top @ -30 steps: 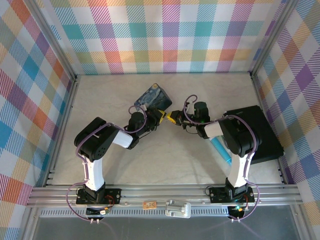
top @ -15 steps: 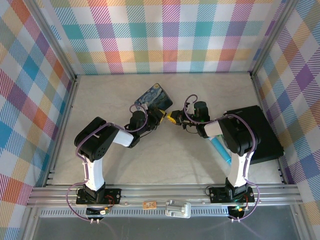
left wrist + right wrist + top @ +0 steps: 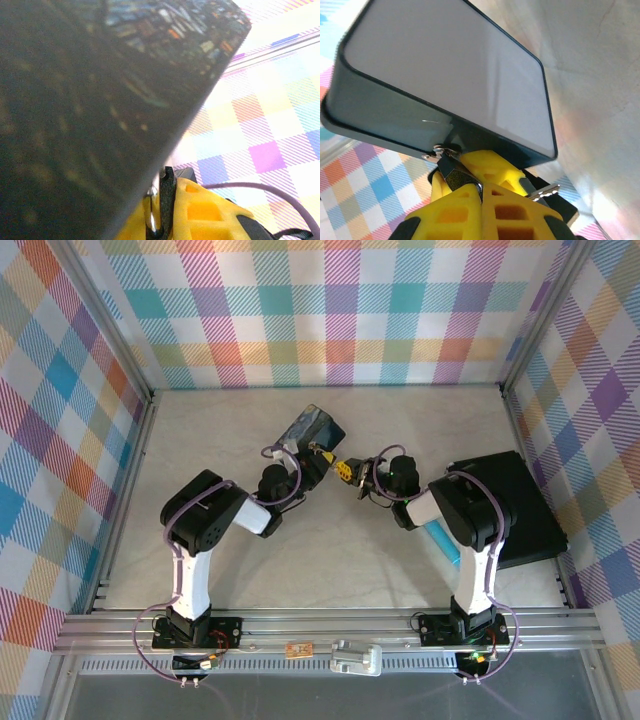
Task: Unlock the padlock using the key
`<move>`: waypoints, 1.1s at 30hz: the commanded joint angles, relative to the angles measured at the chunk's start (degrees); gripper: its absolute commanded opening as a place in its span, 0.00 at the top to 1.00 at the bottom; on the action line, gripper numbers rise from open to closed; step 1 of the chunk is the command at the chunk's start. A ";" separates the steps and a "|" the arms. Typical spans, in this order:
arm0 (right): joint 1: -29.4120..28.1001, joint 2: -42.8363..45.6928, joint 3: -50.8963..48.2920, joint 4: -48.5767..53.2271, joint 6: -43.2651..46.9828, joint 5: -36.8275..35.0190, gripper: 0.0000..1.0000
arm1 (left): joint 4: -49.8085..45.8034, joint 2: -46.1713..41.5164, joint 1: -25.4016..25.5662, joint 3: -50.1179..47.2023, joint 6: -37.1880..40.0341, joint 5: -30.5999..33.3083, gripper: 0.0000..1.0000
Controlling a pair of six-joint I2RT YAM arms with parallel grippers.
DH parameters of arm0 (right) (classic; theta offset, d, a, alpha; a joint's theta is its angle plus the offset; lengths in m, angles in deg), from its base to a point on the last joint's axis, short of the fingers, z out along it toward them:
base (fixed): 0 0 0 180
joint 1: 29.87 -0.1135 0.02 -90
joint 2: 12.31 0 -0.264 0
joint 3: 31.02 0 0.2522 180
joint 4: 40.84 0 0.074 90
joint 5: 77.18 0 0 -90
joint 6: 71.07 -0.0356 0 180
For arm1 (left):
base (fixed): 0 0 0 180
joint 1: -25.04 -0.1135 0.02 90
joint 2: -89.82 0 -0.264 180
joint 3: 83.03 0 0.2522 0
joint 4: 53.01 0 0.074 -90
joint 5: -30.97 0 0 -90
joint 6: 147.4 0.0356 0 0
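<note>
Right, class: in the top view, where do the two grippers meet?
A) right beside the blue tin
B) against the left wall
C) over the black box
A: the left gripper and right gripper come tip to tip beside the tin, mid-table.

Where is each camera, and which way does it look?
Top external: above and behind the arms, looking down at the table; both arms show, left gripper and right gripper meeting by the tin.
Left wrist: on the left arm, looking past the tin's dark face at the plaid wall; a yellow finger shows.
Right wrist: on the right arm, facing the tin's pale face; its yellow fingers pinch the key.
Shared: both wrists see the tin.
</note>
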 commanded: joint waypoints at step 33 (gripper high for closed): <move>2.18 31.37 7.59 76.32 81.95 -9.99 0.48 | -49.91 -9.63 1.79 4.01 19.97 -11.21 1.00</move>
